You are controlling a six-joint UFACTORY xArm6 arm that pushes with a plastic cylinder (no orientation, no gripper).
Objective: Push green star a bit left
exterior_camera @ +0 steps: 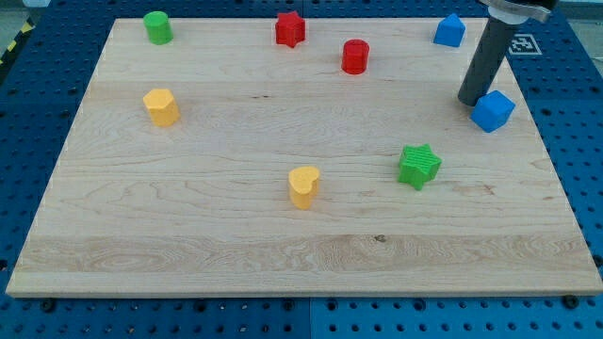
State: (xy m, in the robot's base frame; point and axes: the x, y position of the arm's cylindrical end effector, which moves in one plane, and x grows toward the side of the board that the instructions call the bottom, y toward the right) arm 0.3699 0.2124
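A pale wooden board [236, 235] lies on a blue pegboard table [28, 113], seen from above and slightly in front. Eight small blocks are scattered on it.

The green star [419, 166] sits in the lower right part of the board, standing alone with bare wood all round it. To its left, near the middle of the lower half, is a yellow heart [303, 185].

The arm's dark rod comes down from the view's top right corner. It has no jaws to spread or press together, and it pinches nothing. My tip [470, 102] rests on the board just left of a blue cube [492, 110], touching it or very nearly; I cannot tell which. The tip is above and to the right of the green star, well apart from it.

Along the top edge, from left to right, stand a green cylinder [157, 27], a red star [290, 29] and a blue block [449, 30] with a peaked top. A red cylinder [354, 56] stands just below and right of the red star. A second yellow block [161, 106] sits on the left side.
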